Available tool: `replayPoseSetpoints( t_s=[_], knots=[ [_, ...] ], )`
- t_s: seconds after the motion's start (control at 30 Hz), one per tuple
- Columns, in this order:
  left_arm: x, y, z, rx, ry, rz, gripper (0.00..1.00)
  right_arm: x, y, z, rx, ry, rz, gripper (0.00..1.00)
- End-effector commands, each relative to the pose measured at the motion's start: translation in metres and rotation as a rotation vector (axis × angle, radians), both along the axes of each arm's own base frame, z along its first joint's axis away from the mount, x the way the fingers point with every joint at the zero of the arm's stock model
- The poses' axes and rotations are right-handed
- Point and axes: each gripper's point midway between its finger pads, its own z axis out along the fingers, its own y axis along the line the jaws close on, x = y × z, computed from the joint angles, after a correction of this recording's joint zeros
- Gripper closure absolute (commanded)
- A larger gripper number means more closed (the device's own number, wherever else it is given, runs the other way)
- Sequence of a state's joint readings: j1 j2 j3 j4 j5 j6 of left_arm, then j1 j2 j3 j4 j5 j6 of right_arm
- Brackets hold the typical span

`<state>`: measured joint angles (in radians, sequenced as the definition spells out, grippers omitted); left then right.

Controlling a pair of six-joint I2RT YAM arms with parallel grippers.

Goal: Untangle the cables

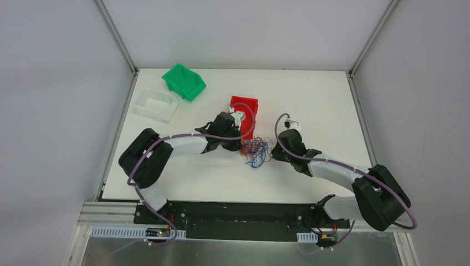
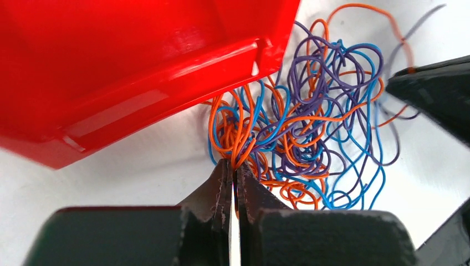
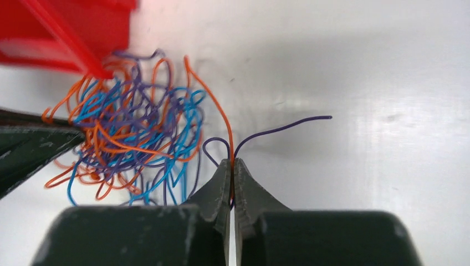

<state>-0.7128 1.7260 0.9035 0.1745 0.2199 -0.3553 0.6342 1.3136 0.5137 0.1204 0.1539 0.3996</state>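
Cables (image 1: pixel 256 151), a small tangle of thin orange, blue and purple wires, lie near the middle of the white worktop (image 1: pixel 321 111), just in front of the open red plastic bin (image 1: pixel 244 108) and between the two arms. In the left wrist view the edge of the tangle runs partly under the bin's front lip. The left pincer (image 2: pixel 234 166) is closed tip to tip, with a bunch of orange strands clamped at the side of the tangle nearest the bin. The right pincer (image 3: pixel 231 163) is likewise closed on the opposite side, where an orange strand and a purple loop are pinched. A loose purple end curves away from there over bare worktop. Progress is judged early: both grips are set, but nothing has yet been drawn out. The bundle is seen as one dense knot, its colours looped through each other, and no single wire lies fully apart from it. No wire is seen inside the red bin as far as the left wrist view shows. The green plastic bin (image 1: pixel 184 81) and the clear plastic tray (image 1: pixel 155 103) stand well apart at the far left, and their contents cannot be made out. Left to do, by this reading: the opposed grips drawn apart, then the strands freed one by one. The grip on several orange strands at once may tighten the knot.
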Motion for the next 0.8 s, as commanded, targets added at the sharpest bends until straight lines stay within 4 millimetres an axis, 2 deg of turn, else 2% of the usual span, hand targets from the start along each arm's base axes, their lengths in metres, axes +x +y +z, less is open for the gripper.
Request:
replayPoseSetpoints(
  t_s=[0.0, 0.1, 0.27, 0.37, 0.53, 0.77],
  knots=[
    [0.015, 0.034, 0.014, 0.065, -0.072, 0.163, 1.00, 0.017, -0.046, 0.018, -0.090, -0.107, -0.244, 1.00],
    [0.021, 0.066, 0.018, 0.074, -0.088, 0.300, 1.00, 0.020, -0.076, 0.025, -0.120, -0.154, -0.389, 1.00],
    [0.028, 0.121, 0.026, 0.031, -0.112, 0.521, 1.00, 0.017, -0.103, 0.038, -0.072, -0.227, -0.521, 1.00],
    [0.030, 0.143, 0.036, 0.024, -0.161, 0.605, 1.00, 0.014, -0.111, 0.044, -0.040, -0.262, -0.554, 1.00],
    [0.028, 0.145, 0.048, -0.013, -0.217, 0.592, 1.00, 0.013, -0.110, 0.047, -0.013, -0.274, -0.537, 1.00],
    [0.026, 0.129, 0.054, -0.055, -0.225, 0.496, 1.00, 0.014, -0.095, 0.046, -0.003, -0.246, -0.448, 1.00]
  ],
)
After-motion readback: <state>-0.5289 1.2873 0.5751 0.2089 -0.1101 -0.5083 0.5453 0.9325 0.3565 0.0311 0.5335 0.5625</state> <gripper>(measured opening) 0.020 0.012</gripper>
